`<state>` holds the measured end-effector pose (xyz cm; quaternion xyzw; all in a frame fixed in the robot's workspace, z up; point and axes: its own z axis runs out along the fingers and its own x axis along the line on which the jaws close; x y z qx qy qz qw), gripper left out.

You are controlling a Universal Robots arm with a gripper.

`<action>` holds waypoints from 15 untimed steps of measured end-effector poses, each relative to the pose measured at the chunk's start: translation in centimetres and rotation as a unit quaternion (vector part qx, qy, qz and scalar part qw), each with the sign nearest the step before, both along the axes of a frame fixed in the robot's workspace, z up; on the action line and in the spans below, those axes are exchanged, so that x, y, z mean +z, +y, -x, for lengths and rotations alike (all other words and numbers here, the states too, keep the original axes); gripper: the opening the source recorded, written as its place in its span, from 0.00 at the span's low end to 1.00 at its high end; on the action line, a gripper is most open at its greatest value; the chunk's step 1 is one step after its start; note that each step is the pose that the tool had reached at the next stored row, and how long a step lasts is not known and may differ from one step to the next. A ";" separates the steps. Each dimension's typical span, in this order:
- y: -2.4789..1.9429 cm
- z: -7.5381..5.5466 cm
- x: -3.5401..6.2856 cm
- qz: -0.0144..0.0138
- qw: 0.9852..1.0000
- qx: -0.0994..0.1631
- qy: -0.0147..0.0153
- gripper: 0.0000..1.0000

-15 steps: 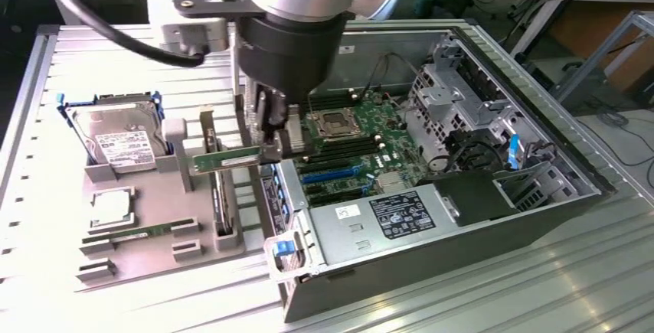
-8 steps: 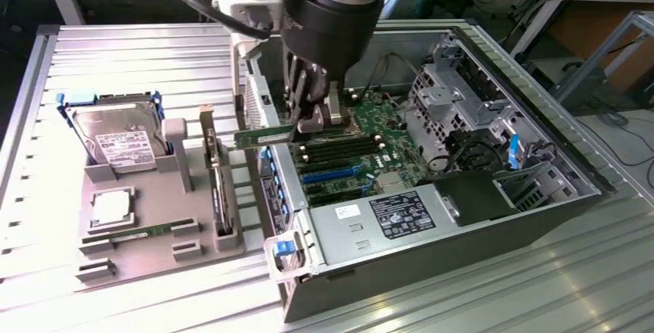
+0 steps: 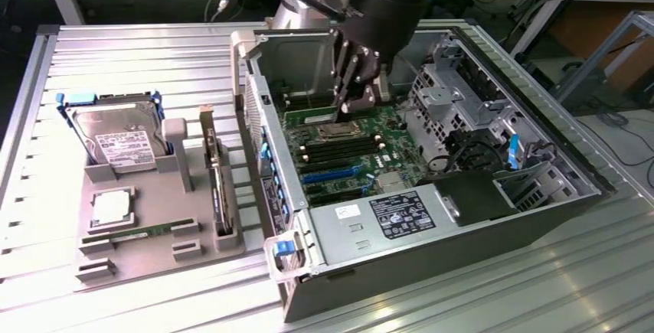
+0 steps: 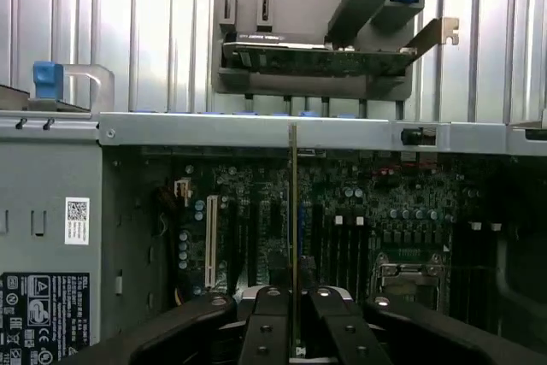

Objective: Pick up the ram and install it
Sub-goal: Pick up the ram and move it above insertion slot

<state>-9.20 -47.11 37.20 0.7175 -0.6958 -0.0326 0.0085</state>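
Grey moulded plastic forms the parts tray (image 3: 153, 260) at nine o'clock in the exterior view. Seated in it are a silver hard drive (image 3: 122, 143), a square silver processor chip (image 3: 110, 208), a green memory stick (image 3: 138, 233) lying flat, and a tall expansion card (image 3: 216, 184) standing on edge. Toward three o'clock from the tray, the open black-and-silver computer case (image 3: 439, 218) is laid on its side, with the green motherboard (image 3: 353, 166) exposed. The black gripper (image 3: 356, 97) is positioned inside the case, above the dark memory slots (image 3: 332, 149), near twelve o'clock of the board. In the wrist view it is seen clenched on the ram (image 4: 294, 211), a thin green circuit-board stick held edge-on between the fingers (image 4: 269, 314). Misalignment is judged the main risk. If the stick is offset or tilted against a slot, it could be jammed, bent or twisted loose in the grasp.
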 end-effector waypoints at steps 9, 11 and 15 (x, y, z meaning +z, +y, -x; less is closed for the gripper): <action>3.04 -4.9 -0.75 0.000 1.000 0.000 0.000 0.14; 3.92 -5.4 -0.92 0.000 1.000 0.000 0.000 0.14; 4.67 -5.7 -1.06 0.000 1.000 0.000 0.000 0.14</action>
